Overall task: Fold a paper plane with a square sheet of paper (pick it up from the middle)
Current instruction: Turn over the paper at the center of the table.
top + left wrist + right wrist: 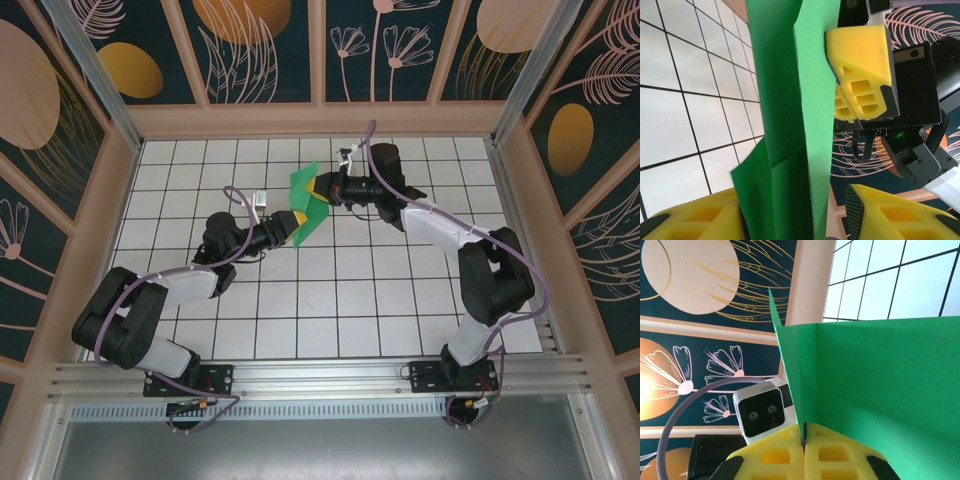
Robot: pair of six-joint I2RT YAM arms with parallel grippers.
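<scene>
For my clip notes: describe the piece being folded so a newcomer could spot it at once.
Start at the white tiled table; above its far middle the left gripper and right gripper sit close. Between them stands the square sheet of paper, creased, the only bright green thing there.

No lettering, number, brand mark or sign can be read on any surface in these views.
</scene>
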